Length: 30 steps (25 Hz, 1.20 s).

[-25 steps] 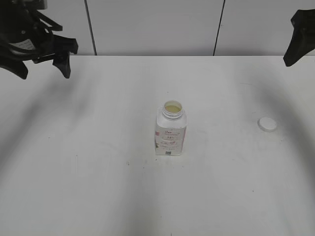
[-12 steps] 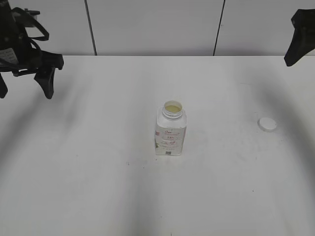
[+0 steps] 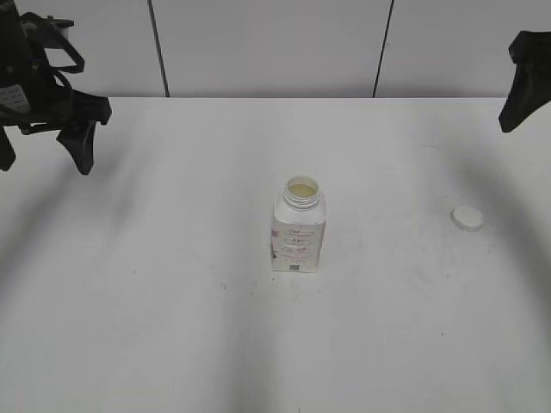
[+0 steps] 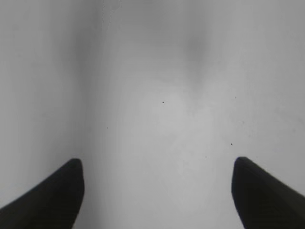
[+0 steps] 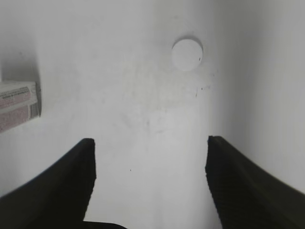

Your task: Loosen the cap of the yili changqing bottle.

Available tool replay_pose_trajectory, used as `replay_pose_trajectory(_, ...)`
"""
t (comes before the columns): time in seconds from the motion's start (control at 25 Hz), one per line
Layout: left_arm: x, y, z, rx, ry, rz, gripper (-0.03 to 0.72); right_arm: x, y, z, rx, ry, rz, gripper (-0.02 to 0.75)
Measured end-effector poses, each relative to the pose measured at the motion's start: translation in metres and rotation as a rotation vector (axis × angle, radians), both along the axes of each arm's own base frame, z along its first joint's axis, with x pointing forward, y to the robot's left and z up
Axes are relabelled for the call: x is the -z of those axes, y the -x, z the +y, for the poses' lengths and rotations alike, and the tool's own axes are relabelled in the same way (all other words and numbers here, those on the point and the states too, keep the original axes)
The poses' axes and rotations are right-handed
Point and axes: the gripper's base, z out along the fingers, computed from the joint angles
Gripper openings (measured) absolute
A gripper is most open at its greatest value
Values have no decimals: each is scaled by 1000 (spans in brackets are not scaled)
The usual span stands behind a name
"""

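White table (image 3: pixel 172 327) (pale panelled wall behind) carries the uncapped bottle (image 3: pixel 299 232); both grippers (image 4: pixel 157 191) (image 5: pixel 150 183) seemingly gape empty.

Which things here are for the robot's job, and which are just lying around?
For the job:
bottle, standing open
cap, off, lying on the table to the bottle's right
left hand and right hand, both open and empty

Just there:
table
wall

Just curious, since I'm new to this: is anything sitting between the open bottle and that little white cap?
Nothing: bare white table separates the bottle from the cap, as the exterior view shows.
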Motion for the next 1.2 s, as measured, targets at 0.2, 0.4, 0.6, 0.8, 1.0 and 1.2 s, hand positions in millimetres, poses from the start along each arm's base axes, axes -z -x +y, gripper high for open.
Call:
replay_pose_trajectory(0.2,-1,0,0,46,-6,5,568,12,14,-1,2,3,54,565)
replay_pose_trajectory(0.4,-13,5,1,57,-1,-24,565,5,36,-2,4,3,43,565)
replay_pose_trajectory(0.6,-38,16,3,58,14,-93,565,-7,63,-3,5,1,10,564)
replay_pose_trajectory(0.8,-61,28,6,58,30,-158,565,-12,98,-4,5,0,-13,564)
replay_pose_trajectory(1.0,-86,43,8,56,57,-229,565,-10,133,-5,6,-1,-26,564)
replay_pose_trajectory(1.2,-105,67,10,52,107,-281,565,-11,172,-7,6,-3,-81,564)
